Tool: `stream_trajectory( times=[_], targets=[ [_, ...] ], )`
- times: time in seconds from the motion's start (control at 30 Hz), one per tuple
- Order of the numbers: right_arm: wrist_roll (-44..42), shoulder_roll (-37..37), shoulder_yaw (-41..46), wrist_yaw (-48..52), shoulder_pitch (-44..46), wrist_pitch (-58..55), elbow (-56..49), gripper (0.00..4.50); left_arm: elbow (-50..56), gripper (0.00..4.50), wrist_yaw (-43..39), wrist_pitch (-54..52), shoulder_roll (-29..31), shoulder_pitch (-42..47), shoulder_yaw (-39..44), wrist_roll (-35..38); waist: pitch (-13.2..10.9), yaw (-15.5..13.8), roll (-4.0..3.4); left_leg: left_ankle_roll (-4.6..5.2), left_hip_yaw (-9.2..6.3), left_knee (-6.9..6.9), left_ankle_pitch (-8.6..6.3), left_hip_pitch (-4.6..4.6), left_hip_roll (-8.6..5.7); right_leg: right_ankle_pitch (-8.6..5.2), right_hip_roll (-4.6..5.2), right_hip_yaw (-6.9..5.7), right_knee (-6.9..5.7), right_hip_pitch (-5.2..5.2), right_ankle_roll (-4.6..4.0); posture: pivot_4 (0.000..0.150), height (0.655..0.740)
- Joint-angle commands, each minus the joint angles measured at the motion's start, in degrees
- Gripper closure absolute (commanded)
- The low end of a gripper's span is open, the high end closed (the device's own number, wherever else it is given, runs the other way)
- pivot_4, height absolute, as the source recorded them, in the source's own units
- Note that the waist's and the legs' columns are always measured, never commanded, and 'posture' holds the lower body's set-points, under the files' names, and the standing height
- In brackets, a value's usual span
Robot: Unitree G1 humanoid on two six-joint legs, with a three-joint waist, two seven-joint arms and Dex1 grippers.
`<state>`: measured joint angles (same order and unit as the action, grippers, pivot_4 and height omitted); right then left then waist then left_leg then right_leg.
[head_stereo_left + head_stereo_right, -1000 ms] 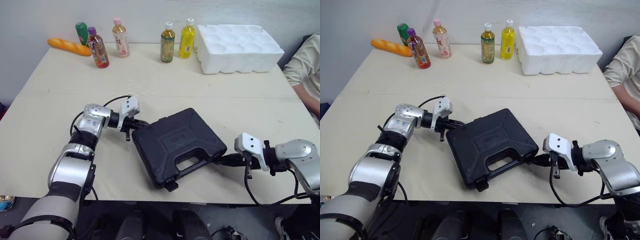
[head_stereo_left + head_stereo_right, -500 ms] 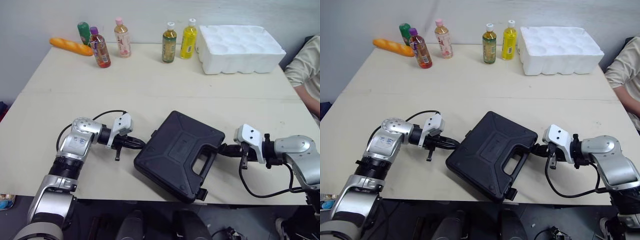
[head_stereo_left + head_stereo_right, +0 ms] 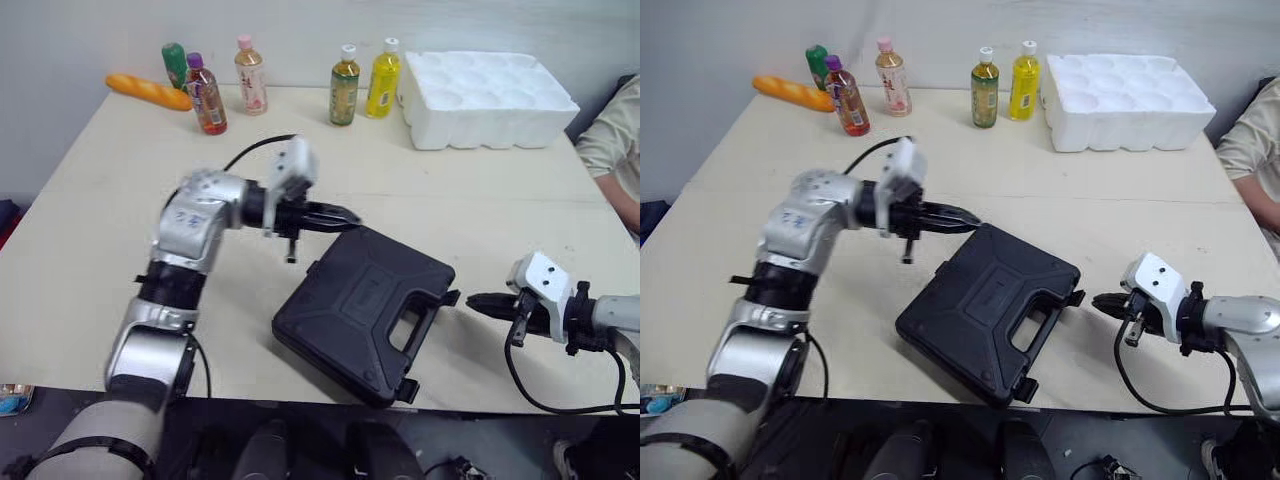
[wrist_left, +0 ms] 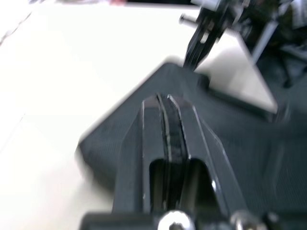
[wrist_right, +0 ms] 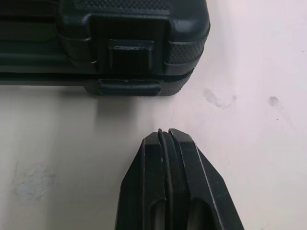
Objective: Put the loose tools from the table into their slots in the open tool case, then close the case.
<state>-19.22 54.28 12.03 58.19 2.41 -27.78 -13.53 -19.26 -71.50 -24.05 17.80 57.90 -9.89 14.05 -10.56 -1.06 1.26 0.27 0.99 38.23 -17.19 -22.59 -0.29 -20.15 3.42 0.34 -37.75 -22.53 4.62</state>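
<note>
At the back left of the pale, smooth table [image 3: 90, 230]: a long orange-brown loaf [image 3: 147, 92], then a loose row of plastic bottles [image 3: 205, 95] with coloured caps.

Nearer, the left gripper [image 3: 352, 217], poised over the far corner of the tool case [image 3: 365, 310]. Black fingers clenched together on nothing. Not touching the lid.

Tool case lying closed and flat near the table's front edge, turned cornerwise. Hard black plastic, rounded corners, moulded handle cut-out [image 3: 408, 330] toward the right.

Right gripper [image 3: 472, 301] low over the table, just beside the case's right corner. Tapered fingers pinched together, empty, with a strip of bare table between tip and case.

Back right: a white foam tray [image 3: 490, 85] with round cups. At the right edge, a person's pale sleeve [image 3: 610, 140].

From the right wrist: pebbled grain on the shell, the seam between the two halves, a rectangular latch [image 5: 130, 57] and faint smudges [image 5: 218, 98] on the tabletop. From the left wrist, blurred: the right gripper beyond the case's corner.
</note>
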Motion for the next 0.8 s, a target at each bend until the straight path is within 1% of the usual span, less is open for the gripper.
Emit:
stream_trajectory(
  times=[0.03,0.17,0.3,0.4,0.53,0.63,0.8],
  targets=[
    [-1.6,-1.3,1.2,-2.7,0.2,-2.1,-4.5,4.5,-8.3,4.45,1.4,5.0,-6.3,4.7,-4.0,-2.8,0.0,0.0,0.0,-0.01,0.0,0.02,0.01,0.0,0.0,0.0,-0.01,0.01,-0.02,0.0,0.0,0.15,0.74],
    [-1.7,-2.5,1.0,-5.0,-0.3,-3.7,-6.8,4.5,-19.2,4.45,1.8,10.7,-10.8,8.0,-7.9,-7.5,0.0,0.2,0.0,-0.01,0.08,0.01,0.02,0.06,0.0,0.0,-0.03,0.09,0.0,-0.02,0.0,0.15,0.74],
    [-2.0,-4.1,0.7,-7.7,-1.4,-5.3,-8.8,4.5,-25.6,4.45,1.2,16.3,-13.9,9.1,-10.3,-10.6,0.0,0.2,0.0,-0.02,0.09,-0.07,0.02,0.12,0.02,0.0,-0.06,0.11,-0.03,-0.03,0.0,0.15,0.74],
    [-2.0,-4.8,0.6,-8.7,-2.3,-5.8,-10.3,4.5,-30.5,4.45,5.1,21.0,-14.8,9.2,-14.0,-16.8,0.0,-0.1,0.0,-0.02,0.09,-0.04,0.03,0.1,0.01,0.0,-0.04,0.12,-0.01,-0.03,0.0,0.15,0.74],
    [-2.4,-5.1,0.8,-9.5,-2.7,-6.5,-11.4,4.5,-31.0,4.45,1.9,24.3,-13.9,7.0,-18.3,-20.8,0.0,-0.2,0.01,0.01,0.09,-0.05,0.01,0.24,-0.02,0.0,-0.01,0.13,0.03,0.12,0.0,0.15,0.74],
    [-2.5,-5.2,0.5,-9.9,-2.1,-6.8,-11.3,4.5,-33.8,4.45,5.6,27.3,-13.9,6.8,-19.3,-23.9,0.0,-0.2,0.06,0.01,0.09,-0.05,0.01,0.26,-0.01,0.0,-0.02,0.13,0.03,0.13,0.0,0.15,0.74],
    [-3.4,-5.1,-0.5,-9.5,-0.6,-7.3,-12.2,4.5,-34.7,4.45,5.7,28.3,-14.2,6.6,-19.0,-24.3,0.2,-0.1,0.25,0.08,0.08,-0.03,-0.04,0.42,-0.01,0.0,-0.01,0.14,0.13,0.28,0.0,0.15,0.74]
  ],
)
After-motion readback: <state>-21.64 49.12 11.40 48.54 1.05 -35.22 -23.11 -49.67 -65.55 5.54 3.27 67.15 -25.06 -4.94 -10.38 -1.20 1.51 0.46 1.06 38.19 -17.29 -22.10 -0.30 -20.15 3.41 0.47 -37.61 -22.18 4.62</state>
